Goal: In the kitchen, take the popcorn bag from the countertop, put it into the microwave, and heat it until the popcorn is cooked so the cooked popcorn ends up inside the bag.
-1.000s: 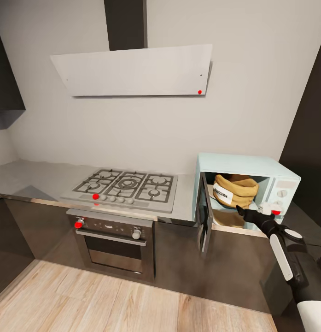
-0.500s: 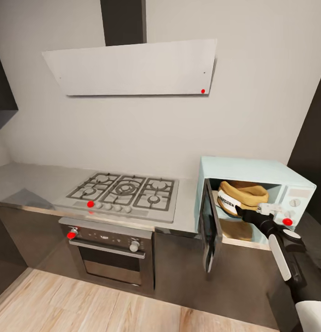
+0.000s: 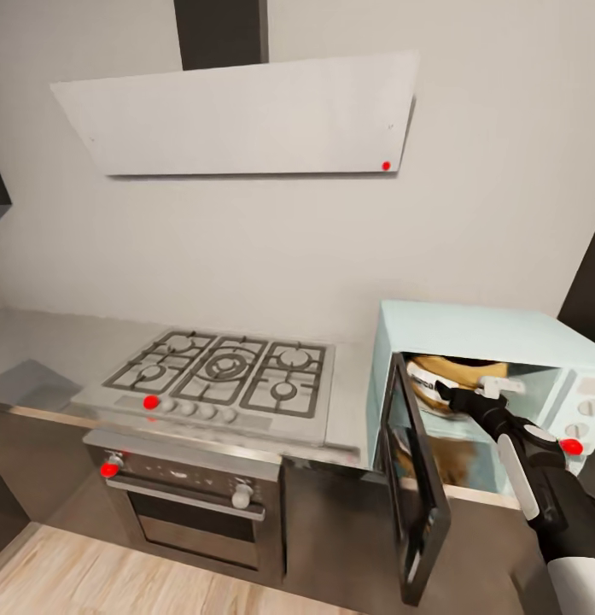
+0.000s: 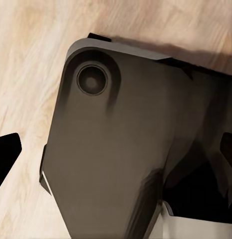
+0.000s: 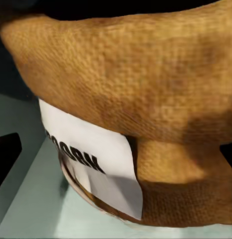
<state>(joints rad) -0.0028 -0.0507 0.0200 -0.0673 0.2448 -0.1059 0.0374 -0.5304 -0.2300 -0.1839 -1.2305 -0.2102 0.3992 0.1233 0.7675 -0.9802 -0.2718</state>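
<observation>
We see the popcorn bag (image 3: 455, 384) lying tilted inside the open microwave (image 3: 476, 329), its white label (image 5: 93, 159) with dark letters turned toward the door side. Our right hand (image 3: 455, 395) reaches into the cavity just in front of the bag; its dark fingertips (image 5: 7, 149) sit wide at the edges of the right wrist view, with the sack between them, so the hand is spread and holds nothing. The microwave door (image 3: 417, 487) hangs open toward us. The microwave stands on the grey bench (image 3: 41, 342), to the right of the gas hob (image 3: 220, 376). Below the hob is the oven (image 3: 190, 512), above it the white hood (image 3: 237, 115). The left hand (image 4: 116, 149) points down at the wood floor (image 4: 26, 59), fingertips apart.
</observation>
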